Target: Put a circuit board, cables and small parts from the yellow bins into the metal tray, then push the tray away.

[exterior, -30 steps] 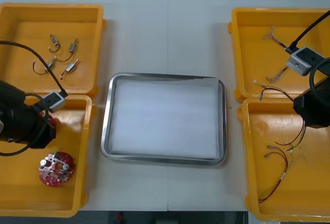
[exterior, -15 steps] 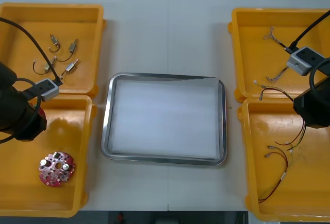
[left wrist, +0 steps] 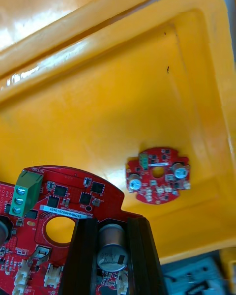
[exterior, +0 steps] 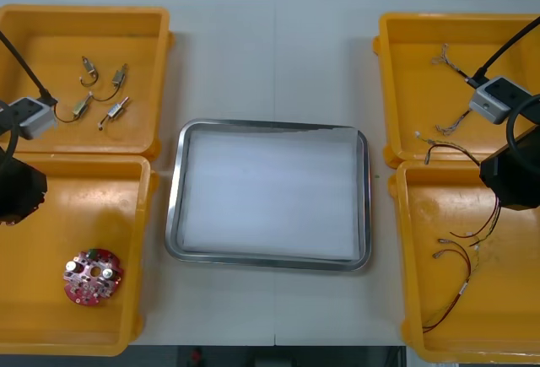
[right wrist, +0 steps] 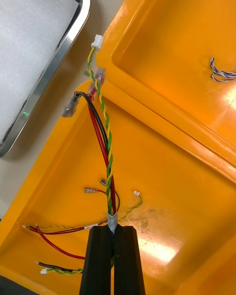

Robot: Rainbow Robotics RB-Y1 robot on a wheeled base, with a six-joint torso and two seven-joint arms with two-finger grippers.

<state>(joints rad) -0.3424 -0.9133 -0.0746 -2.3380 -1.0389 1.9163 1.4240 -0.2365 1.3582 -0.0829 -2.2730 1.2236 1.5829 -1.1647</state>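
Left gripper (left wrist: 112, 226) hangs over the near left yellow bin (left wrist: 206, 78), fingers (left wrist: 84, 255) pinching a round red circuit board (left wrist: 59, 201) at its rim, a silver can-shaped part between them. Board's stiff & light but fragile, so grip the bare edge, not the components. A 2nd board (exterior: 92, 277) lies flat in that bin. Right gripper (right wrist: 115, 231) is over the near right bin (right wrist: 162, 201), fingers (right wrist: 101, 260) squeezed on a bundle of cables (right wrist: 104, 147): red, black, yellow-green twist. Limp, springy, prob. snaggy; loose ends reach the bin's rim. Metal tray (exterior: 174, 215) sits mid desk (exterior: 270, 63), white inside.
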